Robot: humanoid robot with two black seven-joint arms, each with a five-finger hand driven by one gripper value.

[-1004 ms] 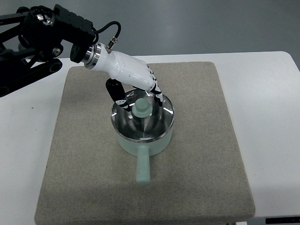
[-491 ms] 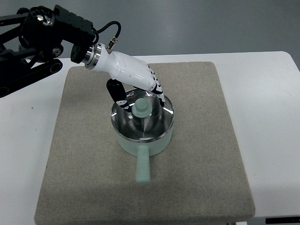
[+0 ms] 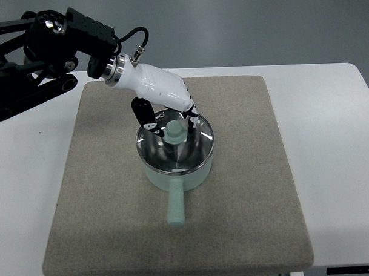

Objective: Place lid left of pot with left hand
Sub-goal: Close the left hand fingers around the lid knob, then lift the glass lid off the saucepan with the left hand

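Note:
A pale green pot stands in the middle of the grey mat, its handle pointing toward the near edge. A shiny steel lid with a pale green knob sits on top of it. My left hand reaches in from the upper left, white with black fingers. The fingers curl down around the knob from the far side and close on it. The lid still rests on the pot's rim.
The mat lies on a white table. My black left arm crosses the upper left corner. Bare mat shows left of the pot.
The fingers have drawn in slightly tighter around the knob. Pot and lid have not moved.

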